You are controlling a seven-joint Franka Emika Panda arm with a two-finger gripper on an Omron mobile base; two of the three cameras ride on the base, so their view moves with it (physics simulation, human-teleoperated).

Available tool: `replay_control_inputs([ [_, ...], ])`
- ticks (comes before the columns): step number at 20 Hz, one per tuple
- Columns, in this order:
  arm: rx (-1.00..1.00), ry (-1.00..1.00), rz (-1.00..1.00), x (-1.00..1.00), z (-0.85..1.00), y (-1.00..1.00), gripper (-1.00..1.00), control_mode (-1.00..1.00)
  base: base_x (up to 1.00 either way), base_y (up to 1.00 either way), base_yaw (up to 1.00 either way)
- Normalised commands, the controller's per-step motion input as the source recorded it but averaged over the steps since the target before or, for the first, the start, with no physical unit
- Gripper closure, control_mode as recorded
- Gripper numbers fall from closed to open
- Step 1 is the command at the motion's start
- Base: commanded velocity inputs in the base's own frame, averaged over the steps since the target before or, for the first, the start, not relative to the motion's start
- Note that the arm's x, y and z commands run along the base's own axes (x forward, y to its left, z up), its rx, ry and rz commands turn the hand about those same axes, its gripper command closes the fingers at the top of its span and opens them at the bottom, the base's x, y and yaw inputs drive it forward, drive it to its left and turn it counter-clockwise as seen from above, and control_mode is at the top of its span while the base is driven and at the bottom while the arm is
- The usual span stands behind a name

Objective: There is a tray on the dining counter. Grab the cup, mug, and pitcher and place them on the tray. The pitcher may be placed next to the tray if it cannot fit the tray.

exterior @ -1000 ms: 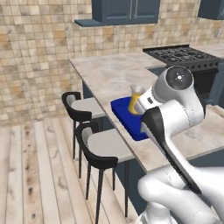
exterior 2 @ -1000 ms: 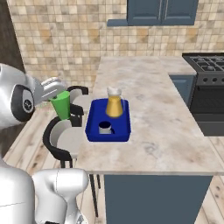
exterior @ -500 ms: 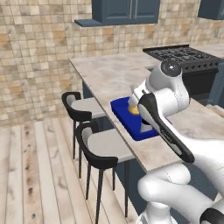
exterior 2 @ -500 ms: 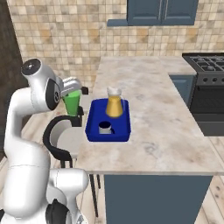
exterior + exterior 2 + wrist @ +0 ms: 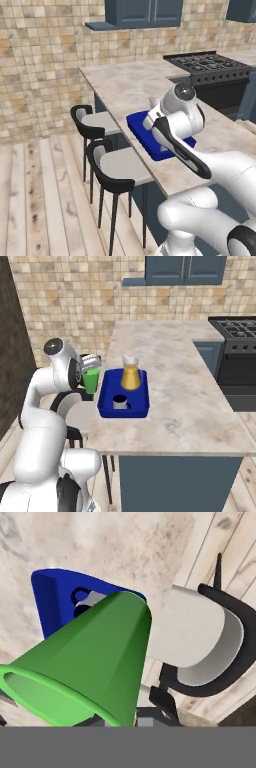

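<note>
As arm swung, cup (image 5: 91,379) nearer tray (image 5: 107,401)

The robot's arm (image 5: 200,165) is built of glossy white, rounded shell segments that swell into bulbous housings at each joint. Dark grey to black bands and round end caps mark the joints, one circular cap showing a small pale centre. A silvery-grey hand section (image 5: 91,362) sits at the end of the white links.

Pitcher (image 5: 130,373) and mug (image 5: 119,401) on tray (image 5: 107,387); left strip free.
</note>
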Motion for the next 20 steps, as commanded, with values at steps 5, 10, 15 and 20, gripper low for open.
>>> replay_control_inputs([
  [5, 0.0, 0.0, 0.0, 0.38, -0.36, -0.16, 1.0, -1.0, 0.0, 0.0, 0.0],
  [10, 0.0, 0.0, 0.0, 0.37, -0.34, -0.03, 1.0, -1.0, 0.0, 0.0, 0.0],
  [15, 0.0, 0.0, 0.0, 0.33, -0.29, -0.01, 1.0, -1.0, 0.0, 0.0, 0.0],
  [20, 0.0, 0.0, 0.0, 0.25, -0.28, -0.04, 1.0, -1.0, 0.0, 0.0, 0.0],
])
